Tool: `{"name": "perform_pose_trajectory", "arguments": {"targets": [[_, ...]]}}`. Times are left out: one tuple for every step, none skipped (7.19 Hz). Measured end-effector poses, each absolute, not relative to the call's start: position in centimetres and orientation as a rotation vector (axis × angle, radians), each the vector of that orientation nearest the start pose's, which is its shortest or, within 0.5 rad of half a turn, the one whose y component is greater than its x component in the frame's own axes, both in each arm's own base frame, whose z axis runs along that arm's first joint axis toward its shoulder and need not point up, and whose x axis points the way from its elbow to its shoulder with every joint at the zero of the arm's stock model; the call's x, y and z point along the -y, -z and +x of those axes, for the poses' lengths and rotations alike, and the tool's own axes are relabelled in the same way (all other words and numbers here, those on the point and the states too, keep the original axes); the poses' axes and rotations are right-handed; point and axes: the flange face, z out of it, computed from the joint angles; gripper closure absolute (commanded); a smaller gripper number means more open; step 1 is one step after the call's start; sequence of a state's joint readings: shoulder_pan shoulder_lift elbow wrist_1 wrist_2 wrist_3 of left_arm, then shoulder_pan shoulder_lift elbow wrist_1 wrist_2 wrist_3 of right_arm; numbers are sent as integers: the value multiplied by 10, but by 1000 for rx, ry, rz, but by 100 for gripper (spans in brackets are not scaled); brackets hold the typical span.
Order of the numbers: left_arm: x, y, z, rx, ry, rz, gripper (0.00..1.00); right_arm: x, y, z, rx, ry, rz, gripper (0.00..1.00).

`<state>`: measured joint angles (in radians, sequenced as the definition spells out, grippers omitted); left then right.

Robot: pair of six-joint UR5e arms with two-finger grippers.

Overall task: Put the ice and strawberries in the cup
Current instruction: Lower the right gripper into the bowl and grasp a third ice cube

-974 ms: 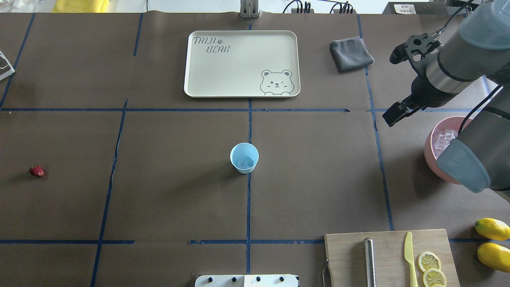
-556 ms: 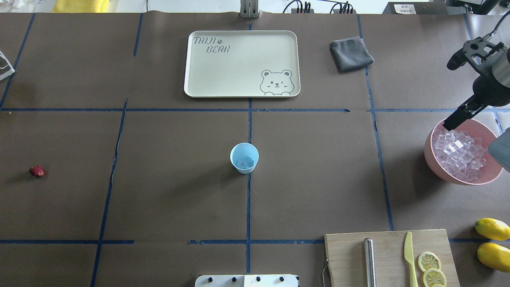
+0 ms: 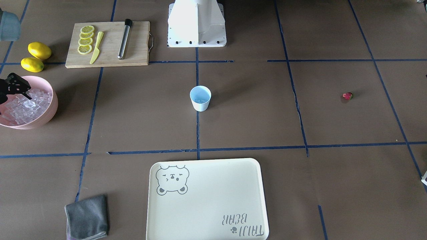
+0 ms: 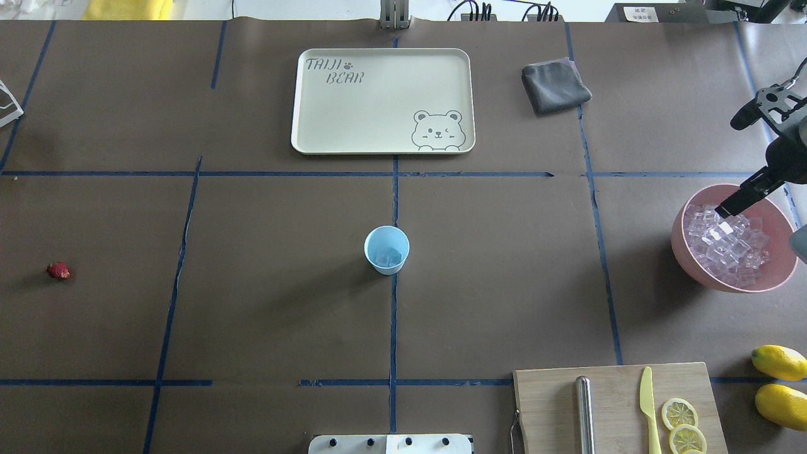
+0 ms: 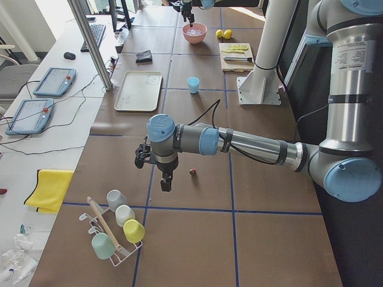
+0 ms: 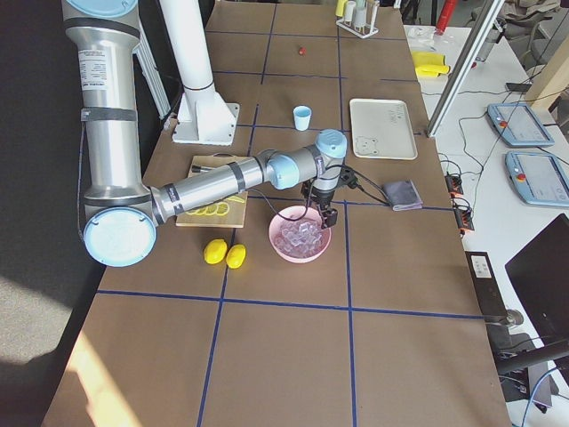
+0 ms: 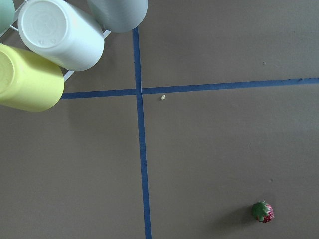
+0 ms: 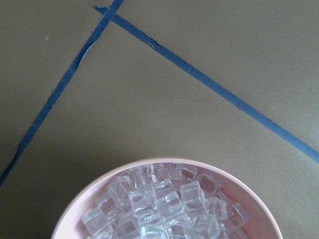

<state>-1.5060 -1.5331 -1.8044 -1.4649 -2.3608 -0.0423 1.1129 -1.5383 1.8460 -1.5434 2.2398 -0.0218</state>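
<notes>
Right jaws now over ice [image 4: 726,246]

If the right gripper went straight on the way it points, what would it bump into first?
Probably the ice in the pink bowl: the right gripper points down over that pile, though the depth is hard to judge.

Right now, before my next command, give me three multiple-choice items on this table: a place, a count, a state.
1. Where is the strawberry? A on the tray; B in the pink bowl; C on the bare table, robot's left side.
2. How many whole lemons? A one; B two; C four.
3. The cup is: A upright with ice inside; B tipped over; C upright, empty.
Answers: 1 C, it lies alone on the paper; 2 B, two lie side by side; 3 A, cubes show inside it.
</notes>
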Motion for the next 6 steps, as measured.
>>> {"name": "perform_pose_trajectory", "arguments": {"targets": [[477,-572,-31,-793,-57,43,0,487,-519,-167,727,569,155,6],[477,-572,-31,-793,-57,43,0,485,-527,-175,726,578,133,7],[477,-571,-31,-792,-57,43,0,483,-531,-183,727,587,119,7],[477,-571,-32,-793,-57,44,0,481,-533,-188,729,585,106,10],[477,-571,-32,-793,-57,44,0,477,-535,-192,731,572,90,12],[477,-571,-32,-793,-57,45,0,473,-536,-197,732,561,75,12]]}}
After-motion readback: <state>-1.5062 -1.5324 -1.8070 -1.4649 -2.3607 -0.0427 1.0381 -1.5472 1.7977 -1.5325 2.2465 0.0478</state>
